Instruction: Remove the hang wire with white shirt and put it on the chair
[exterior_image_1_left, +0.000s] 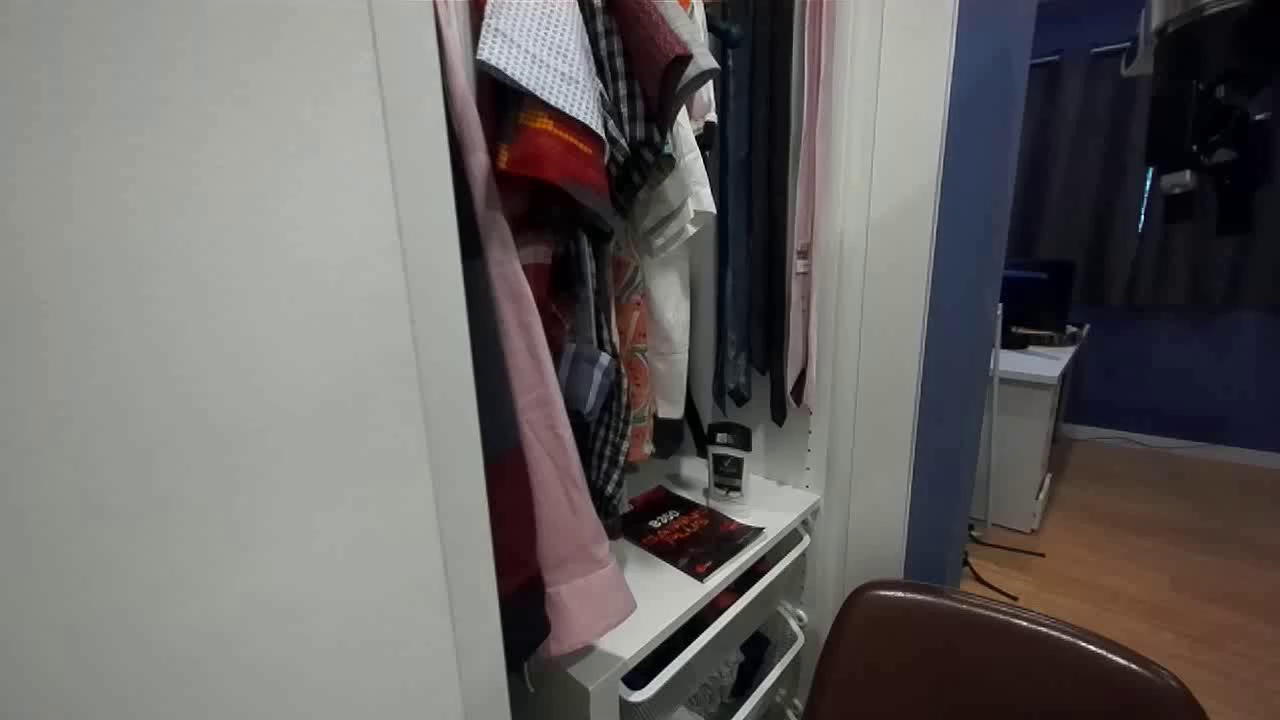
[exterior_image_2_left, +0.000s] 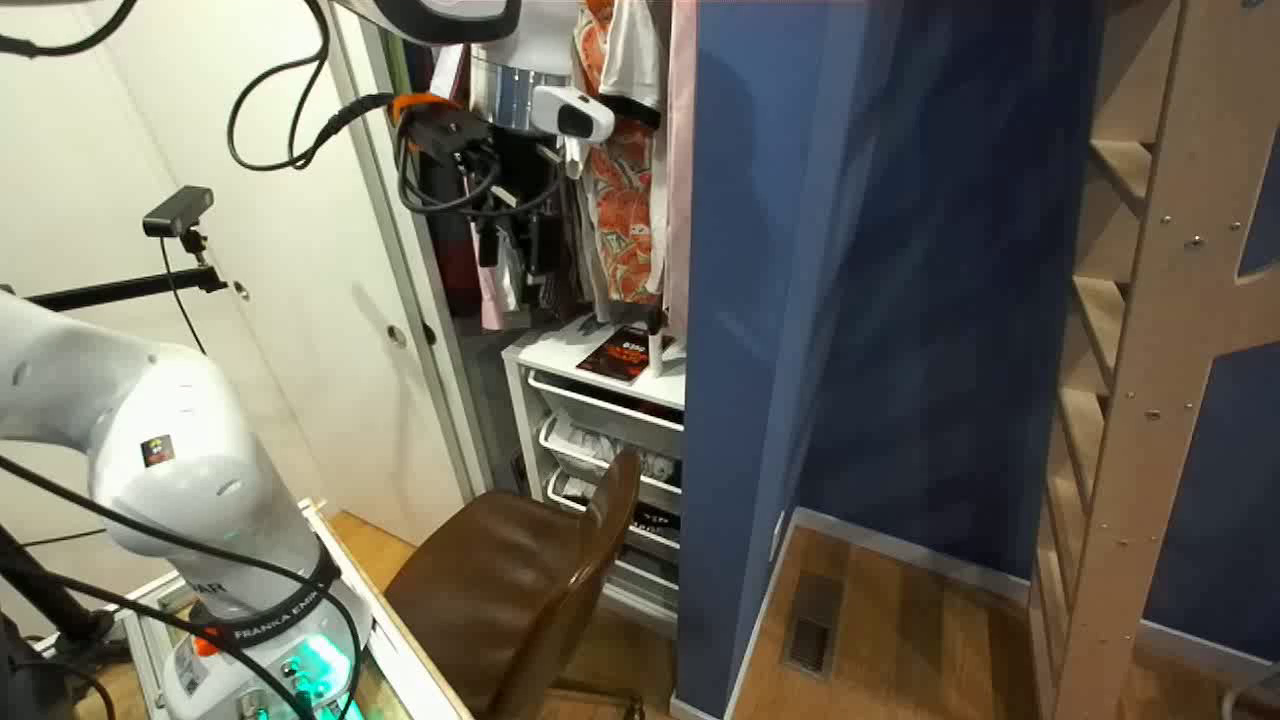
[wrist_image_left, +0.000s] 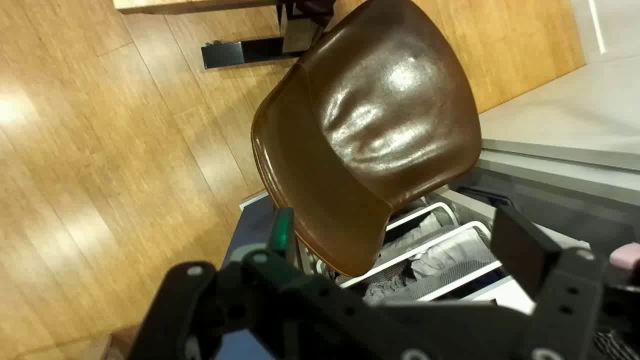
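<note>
The white shirt (exterior_image_1_left: 672, 340) hangs among other clothes in the closet, a dark cuff at its lower end; part of the shirt (exterior_image_2_left: 635, 55) shows in an exterior view behind the arm. The hang wire is out of view, its place above the picture's top edge. A dark brown chair (exterior_image_2_left: 490, 560) stands before the closet, its curved back (exterior_image_1_left: 990, 650) at the bottom of an exterior view. My gripper (exterior_image_2_left: 515, 250) points down in front of the hanging clothes. In the wrist view the gripper (wrist_image_left: 401, 239) is open above the chair (wrist_image_left: 380, 95), nothing between its fingers.
A white drawer unit (exterior_image_1_left: 620, 635) under the clothes bears a dark booklet (exterior_image_1_left: 690, 530) and a small container (exterior_image_1_left: 728, 465). A pink shirt (exterior_image_1_left: 550, 470) and several ties hang nearby. Sliding doors (exterior_image_2_left: 260, 300) and a blue wall (exterior_image_2_left: 740, 250) flank the opening. A camera (exterior_image_2_left: 178, 210) stands left.
</note>
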